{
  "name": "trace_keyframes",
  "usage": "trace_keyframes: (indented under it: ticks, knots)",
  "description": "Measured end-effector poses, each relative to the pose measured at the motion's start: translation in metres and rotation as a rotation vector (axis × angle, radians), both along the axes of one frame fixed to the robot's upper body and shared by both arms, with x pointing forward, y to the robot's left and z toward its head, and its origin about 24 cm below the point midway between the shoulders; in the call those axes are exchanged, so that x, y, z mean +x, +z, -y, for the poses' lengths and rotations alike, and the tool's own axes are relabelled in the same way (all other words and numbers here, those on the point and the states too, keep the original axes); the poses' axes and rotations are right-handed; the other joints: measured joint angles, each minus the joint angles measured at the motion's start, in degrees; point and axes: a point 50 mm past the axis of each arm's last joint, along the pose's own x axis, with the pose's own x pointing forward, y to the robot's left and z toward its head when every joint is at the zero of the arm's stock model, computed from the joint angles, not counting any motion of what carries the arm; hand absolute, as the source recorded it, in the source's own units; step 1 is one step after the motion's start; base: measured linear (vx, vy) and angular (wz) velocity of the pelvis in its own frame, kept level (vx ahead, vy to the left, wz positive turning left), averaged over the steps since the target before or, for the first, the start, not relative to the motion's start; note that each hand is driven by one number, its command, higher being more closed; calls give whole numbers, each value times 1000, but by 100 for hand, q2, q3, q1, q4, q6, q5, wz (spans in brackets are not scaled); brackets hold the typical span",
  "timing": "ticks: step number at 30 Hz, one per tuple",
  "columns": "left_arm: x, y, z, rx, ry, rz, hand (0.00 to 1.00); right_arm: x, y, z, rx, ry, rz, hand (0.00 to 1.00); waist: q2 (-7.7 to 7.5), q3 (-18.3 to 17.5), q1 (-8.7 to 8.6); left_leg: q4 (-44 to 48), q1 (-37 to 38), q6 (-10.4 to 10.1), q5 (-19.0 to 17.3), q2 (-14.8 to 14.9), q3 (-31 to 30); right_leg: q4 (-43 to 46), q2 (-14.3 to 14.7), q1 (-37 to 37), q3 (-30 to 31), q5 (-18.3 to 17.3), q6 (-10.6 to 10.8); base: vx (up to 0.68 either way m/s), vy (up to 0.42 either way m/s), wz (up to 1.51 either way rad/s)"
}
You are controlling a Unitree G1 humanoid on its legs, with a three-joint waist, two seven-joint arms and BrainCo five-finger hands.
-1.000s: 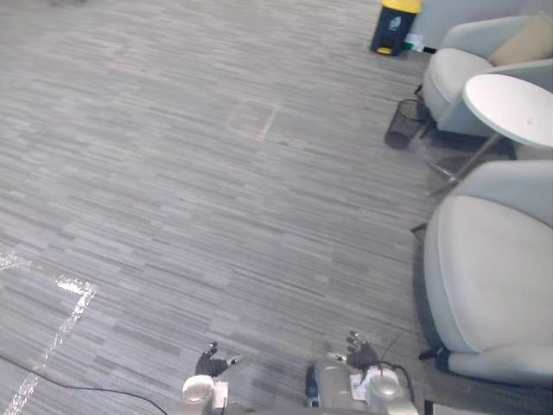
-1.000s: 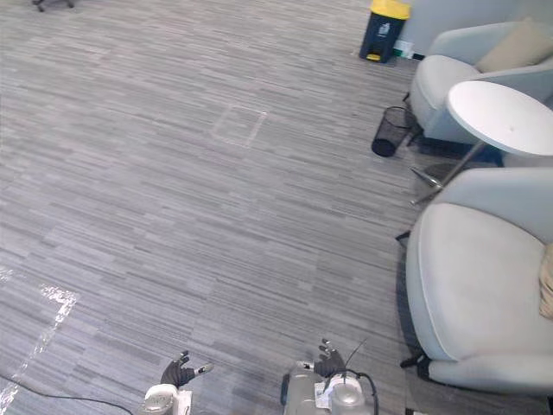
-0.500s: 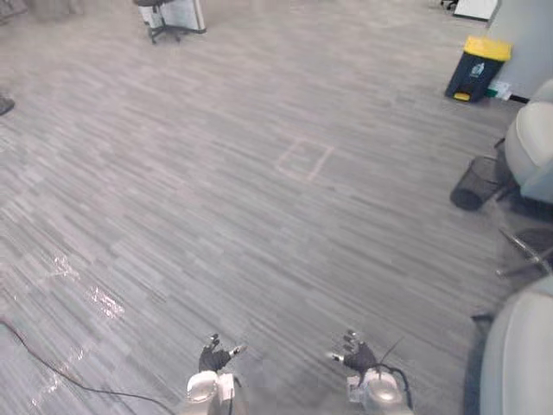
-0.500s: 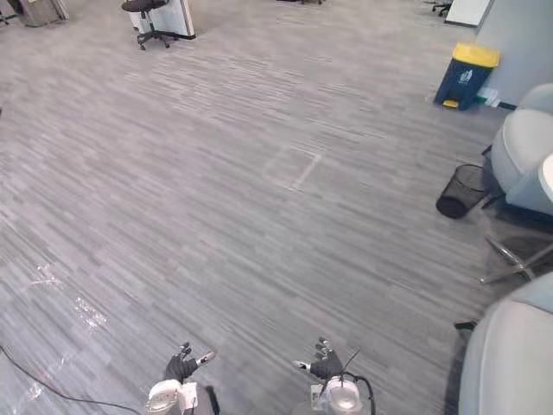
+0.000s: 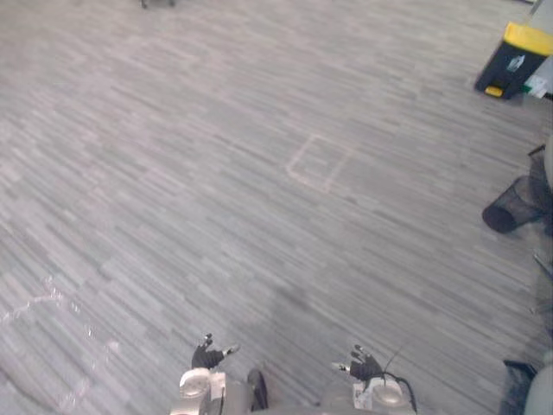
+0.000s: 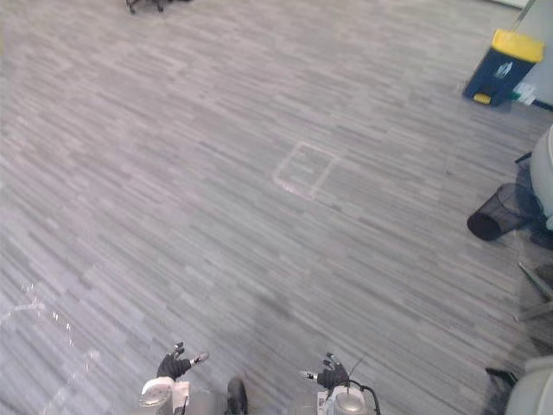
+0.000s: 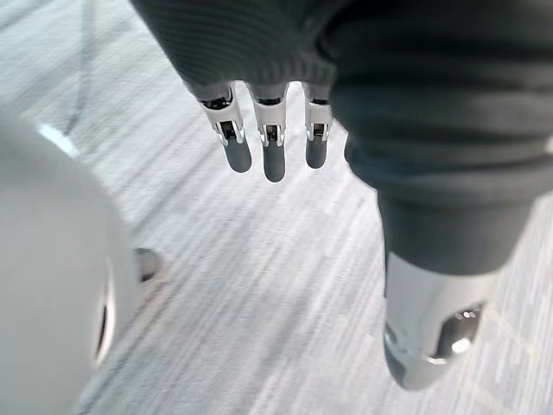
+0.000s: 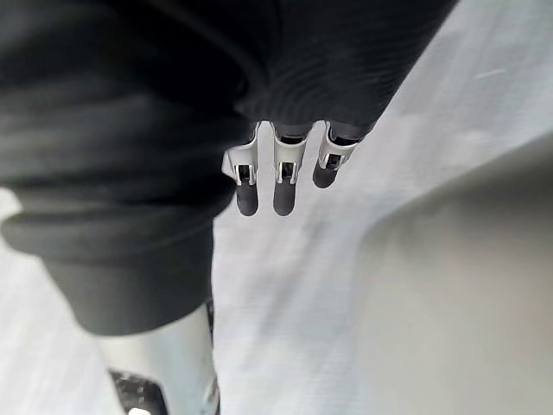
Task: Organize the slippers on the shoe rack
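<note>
My left hand [image 5: 207, 355] hangs low at the bottom of the left eye view, over bare grey carpet. Its fingers [image 7: 271, 151] are straight and hold nothing. My right hand [image 5: 364, 365] hangs level with it further right. The fingers [image 8: 282, 183] of that hand are straight too, with nothing in them. Both hands [image 6: 173, 367] [image 6: 331, 377] appear again at the bottom of the right eye view.
A blue bin with a yellow lid [image 5: 513, 58] stands at the far right. A black mesh wastebasket [image 5: 511, 204] stands upright near the right edge. A taped square [image 5: 318, 162] marks the carpet ahead. Chair wheels [image 6: 147, 4] stand at the far edge.
The whole picture has shifted, so the camera has moved: the armchairs and round table have mostly left the right side. Both hands hang as before.
</note>
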Motion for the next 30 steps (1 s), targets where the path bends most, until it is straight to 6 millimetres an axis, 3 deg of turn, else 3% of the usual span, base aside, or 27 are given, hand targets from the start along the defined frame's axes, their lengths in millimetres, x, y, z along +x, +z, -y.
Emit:
trace_keyframes:
  ticks: [1,3,5,6,7,9,10,11,13,15,16,17,19,21,23,24,25,26,27,29,30]
  knots:
    - [1,0,1,-3,-2,5,0,3,3,0,0,-5,19,0,8,-7,-29,-109,219,-2,-38,94,-20,-518,118,-368,-216,-168,-42,548,-16,38]
    - [6,2,4,-9,-7,18,0,7,6,0,3,-5,46,0,28,12,-44,-270,533,-63,-194,290,-57,-1945,339,-805,-518,-80,-41,546,-53,43]
    - [9,3,6,-12,-21,26,0,8,6,-3,13,-8,48,0,-96,-12,-129,-518,889,-244,-310,265,-158,-4153,426,-853,-613,850,-48,637,-159,53]
    - [8,2,6,-14,-21,22,0,8,6,-3,17,-14,50,0,-85,-3,-216,-575,1080,-357,-397,276,-268,-4151,477,-785,-559,1560,-262,749,-239,24]
    - [9,3,15,-37,-18,29,0,12,8,0,13,-31,59,0,87,-49,-173,-517,1206,-457,-349,500,-288,-3730,603,-843,-515,1287,-441,657,-222,10]
    - [11,3,20,-49,-22,36,0,13,10,2,18,-62,73,0,134,-50,-206,29,1098,-726,-182,563,-394,-3141,516,-896,-605,710,-549,640,-254,13]
    - [12,4,22,-54,-28,41,0,12,10,4,17,-69,75,0,187,-60,-267,540,935,-728,-181,669,-455,-3057,519,-786,-705,487,-570,720,-284,54]
    - [16,5,24,-64,-28,52,0,10,11,5,18,-81,78,0,297,-45,-378,1861,443,-872,-59,906,-637,-3179,611,-430,-883,283,-597,583,-212,51]
    - [16,8,22,-74,-3,75,0,3,10,7,12,-83,68,0,365,-46,-243,4274,-514,-1136,916,1373,-807,-3579,916,316,-854,62,-730,495,-159,-3]
    - [11,9,12,-62,40,84,0,1,8,1,19,-62,53,0,304,-29,-95,5777,-1198,-1151,628,1718,-599,-3973,1181,1079,-547,-80,-838,550,-92,-81]
    - [5,8,8,-57,55,76,0,0,7,-3,26,-53,46,0,244,-58,14,5930,-1428,-1077,475,1754,-450,-4151,1199,1365,-354,-128,-857,655,-50,-102]
    - [4,10,6,-50,62,91,0,-2,6,-6,34,-52,43,0,134,-90,62,5755,-1798,-957,267,1746,-296,-4442,1188,1673,-130,-137,-850,521,-19,-102]
    - [5,12,2,-45,79,105,0,-4,4,-8,41,-54,26,0,123,-113,192,4596,-2251,-798,-132,1625,-3,-4799,1078,2160,334,-138,-804,599,53,-112]
    - [8,13,1,-41,74,115,0,-5,2,-7,39,-64,9,0,89,-96,210,2875,-2554,-806,-152,1200,-174,-5090,799,2576,705,-232,-654,628,172,-102]
    - [7,12,4,-46,65,108,0,-13,-2,-2,26,-81,-20,0,170,-150,231,1070,-2639,-957,330,845,-712,-5267,675,2793,983,-317,-511,564,247,-102]
    - [6,10,6,-46,52,99,0,-18,-5,3,13,-79,-48,0,234,-187,280,822,-2673,-1032,999,798,-979,-5269,673,2924,1278,-447,-378,580,288,-111]
    - [6,9,3,-38,48,87,0,-22,-8,3,12,-76,-68,0,188,-262,302,893,-2647,-899,1323,681,-1042,-5205,581,2963,1411,-467,-343,610,286,-76]
    - [6,8,-4,-16,33,70,0,-25,-10,-5,35,-79,-82,0,-81,-402,197,877,-2606,-751,1213,507,-942,-4855,349,2797,1438,-420,-275,636,255,-20]
    - [6,7,-5,-10,22,65,0,-27,-11,-8,47,-90,-84,0,-173,-449,145,913,-2598,-712,1188,427,-907,-4524,285,2629,1483,-365,-186,625,251,7]
    - [6,7,-5,-8,13,58,0,-28,-11,-9,49,-95,-88,0,-328,-417,71,1123,-2278,-570,697,266,-740,-2988,242,2135,1577,61,12,584,268,-12]
    - [6,7,-5,-7,15,59,0,-26,-11,-11,55,-93,-81,0,-401,-358,80,1099,-1960,-499,507,210,-601,-1973,212,1770,1567,550,180,529,260,-53]
